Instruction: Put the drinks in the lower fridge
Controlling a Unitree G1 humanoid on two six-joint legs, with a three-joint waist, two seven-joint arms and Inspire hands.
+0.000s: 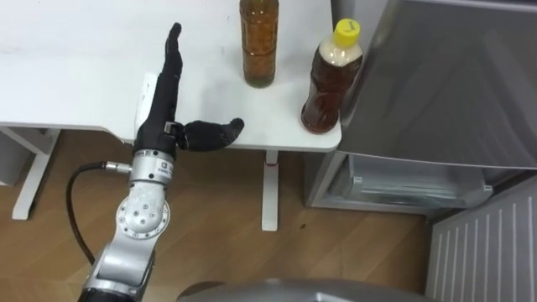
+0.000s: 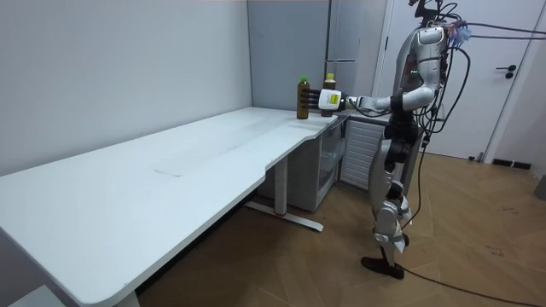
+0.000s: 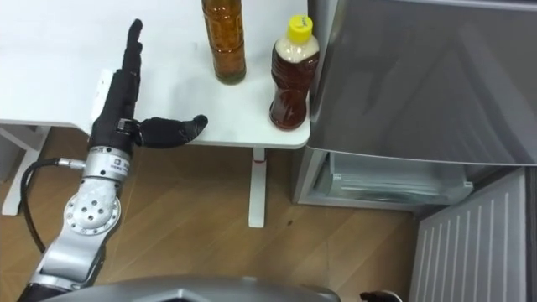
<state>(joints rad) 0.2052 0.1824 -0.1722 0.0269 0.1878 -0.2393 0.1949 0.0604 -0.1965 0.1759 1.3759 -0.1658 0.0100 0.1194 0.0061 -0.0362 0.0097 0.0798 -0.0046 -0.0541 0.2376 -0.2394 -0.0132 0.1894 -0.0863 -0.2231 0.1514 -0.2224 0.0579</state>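
Two drink bottles stand at the table's right front corner. The taller bottle of amber drink (image 1: 259,42) is farther back, and the brown tea bottle with a yellow cap (image 1: 330,84) stands right against the grey fridge's upper door (image 1: 453,75). My left hand (image 1: 159,101) reaches over the table's front edge, left of both bottles. It is open, with its fingers straight, its thumb stuck out toward the bottles, and nothing in it. Below the upper door the lower fridge compartment (image 1: 403,180) stands open, showing pale shelves.
The white table (image 1: 67,67) stretches away to the left on a white leg (image 1: 268,189). The lower fridge's ribbed white door (image 1: 487,252) swings out at the lower right. I stand on wood floor at the table's corner beside the fridge (image 2: 341,51).
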